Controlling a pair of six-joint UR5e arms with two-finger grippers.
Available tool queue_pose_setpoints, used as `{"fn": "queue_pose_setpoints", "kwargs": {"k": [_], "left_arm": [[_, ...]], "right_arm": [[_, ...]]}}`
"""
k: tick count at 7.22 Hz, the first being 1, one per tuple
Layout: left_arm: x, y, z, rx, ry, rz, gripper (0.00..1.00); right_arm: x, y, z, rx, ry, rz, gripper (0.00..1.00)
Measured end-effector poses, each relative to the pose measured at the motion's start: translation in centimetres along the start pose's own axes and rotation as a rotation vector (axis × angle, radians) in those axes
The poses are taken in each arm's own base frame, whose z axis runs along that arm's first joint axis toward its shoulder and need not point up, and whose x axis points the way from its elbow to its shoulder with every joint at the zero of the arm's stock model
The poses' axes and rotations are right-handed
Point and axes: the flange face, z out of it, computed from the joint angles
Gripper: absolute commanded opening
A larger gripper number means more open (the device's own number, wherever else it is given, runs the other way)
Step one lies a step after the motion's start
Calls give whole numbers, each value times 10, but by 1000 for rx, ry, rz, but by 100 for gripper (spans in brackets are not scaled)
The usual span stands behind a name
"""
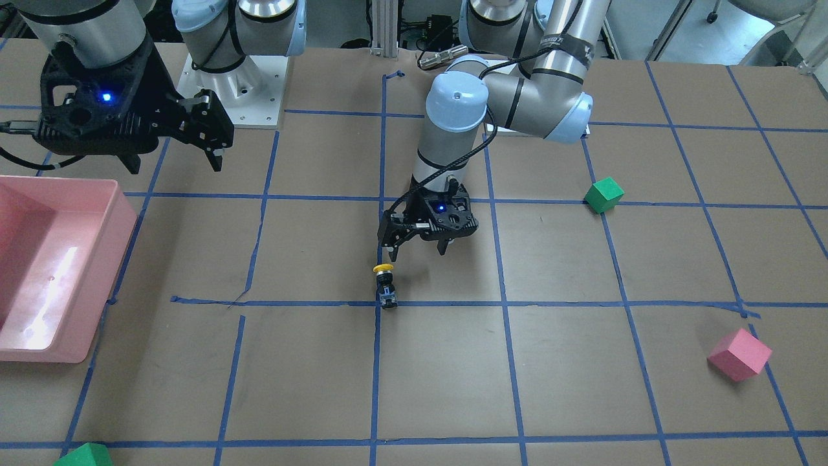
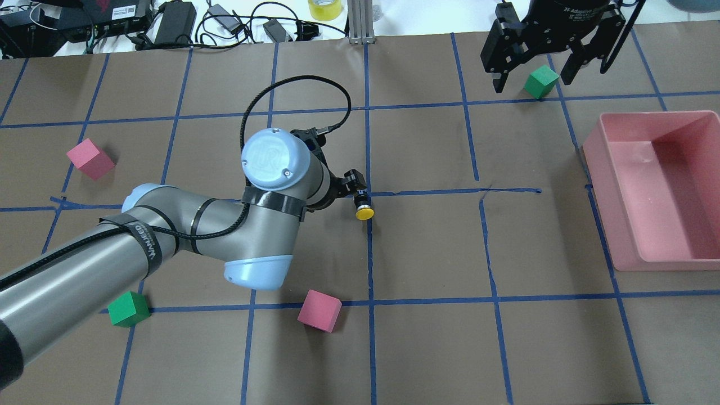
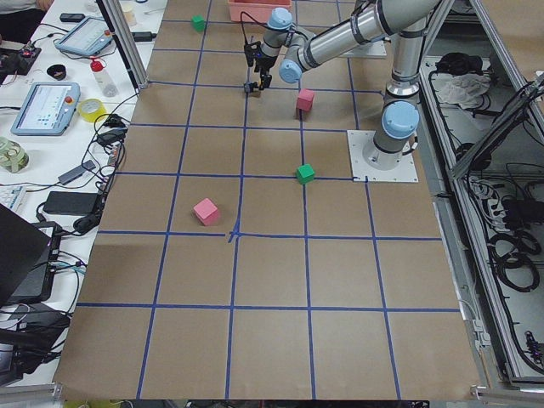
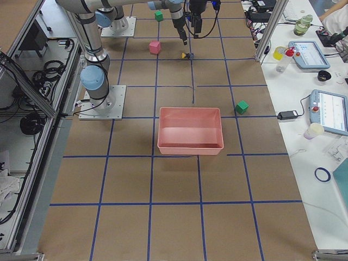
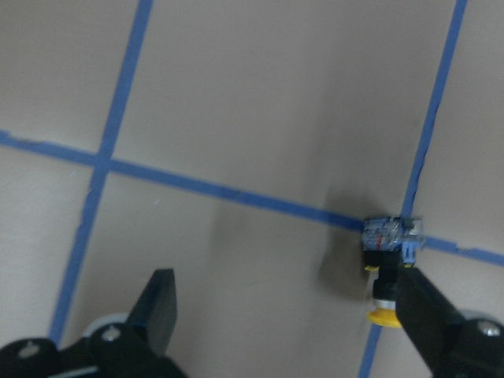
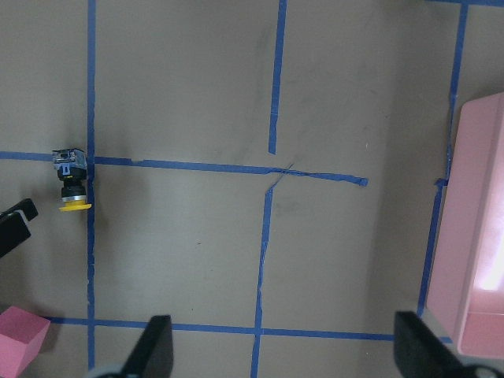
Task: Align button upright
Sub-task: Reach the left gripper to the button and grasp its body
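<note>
Looking at this one, we reckon the big worry is the line-up. The button (image 1: 385, 285) is lying on its side on a crossing of the blue tape (image 1: 453, 303) near the middle of the table (image 1: 453, 388). Its yellow cap points back toward the robot's base and its greyish end sits on the tape. The left gripper (image 1: 416, 249) hovers just above it with its fingers spread wide and nothing between them, but the button isn't in the gap. From the left wrist camera it sits right beside one finger (image 5: 425, 319), which hides part of the cap. If the gripper drops straight down from here, we think that finger could land on the cap or clip it. The body is boxy, so a nudge would probably send it sliding off the crossing. Closing now would likely catch air or shove it sideways. Even with a clean pinch, the base looks small, so we'd expect it to tip over again if it's let go while tilted. Pose-wise, the left arm (image 2: 185, 230) reaches out over the middle of the table, elbow bent, wrist turned down so the fingers point at the table, a bit tilted. The right gripper (image 6: 287, 354) hangs high off to the side near the pink bin (image 2: 604, 214), fingers apart and holding nothing.
</note>
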Motion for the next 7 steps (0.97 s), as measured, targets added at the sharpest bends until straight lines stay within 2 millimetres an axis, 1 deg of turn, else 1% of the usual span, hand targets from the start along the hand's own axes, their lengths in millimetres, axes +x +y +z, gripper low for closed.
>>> {"fn": "queue_pose_setpoints", "kwargs": {"k": [2,3,4,6,7], "left_arm": [[15,14,19,22,3,31,100],[19,20,30,18,2,44,90],[23,25,39,10,-2,55,88],[26,29,54,-7,-10,64,89],[28,28,58,-11,-11,66,88]], "right_arm": [[-3,7,-8,15,-6,-2,100],[-5,11,-12,22,-6,-5,100],[-6,12,-13,25,-6,-7,100],[-7,13,-13,25,-7,-9,100],[-7,14,-14,25,-6,-9,100]]}}
